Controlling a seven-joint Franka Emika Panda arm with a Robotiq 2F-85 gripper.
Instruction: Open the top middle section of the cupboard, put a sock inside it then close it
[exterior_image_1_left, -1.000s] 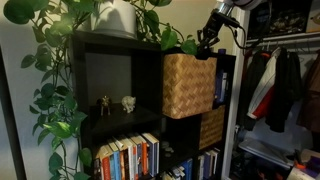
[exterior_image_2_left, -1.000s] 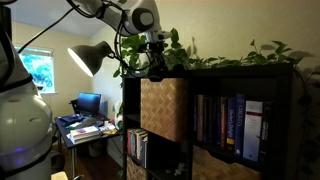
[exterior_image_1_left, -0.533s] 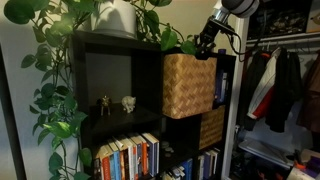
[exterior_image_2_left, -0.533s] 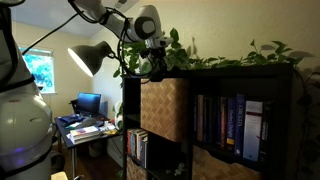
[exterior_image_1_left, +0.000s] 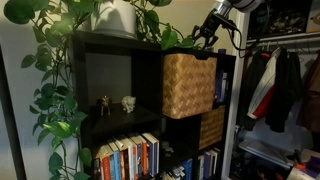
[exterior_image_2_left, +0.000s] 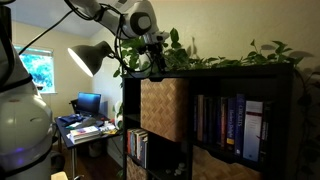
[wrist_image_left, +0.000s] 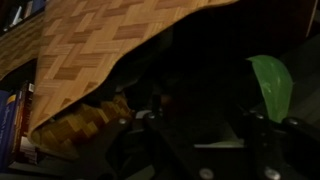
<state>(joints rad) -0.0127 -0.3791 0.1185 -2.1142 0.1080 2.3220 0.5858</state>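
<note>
The cupboard is a dark shelf unit, and a woven basket fills its top middle section. In both exterior views the basket sticks partly out of its section. My gripper hangs just above the basket's top edge, at the shelf top. In the wrist view the gripper has its dark fingers standing part open with nothing seen between them. The woven basket wall fills the upper left there, with a yellowish braided edge below it. No sock shows in any view.
Trailing plants cover the shelf top, and a green leaf lies close to my fingers. Small figurines stand in the open section. Books fill lower sections. Clothes hang beside the shelf; a lamp and desk stand beyond.
The jaws have gone from shut to part open, and the gripper has lifted slightly above the basket's top edge.
</note>
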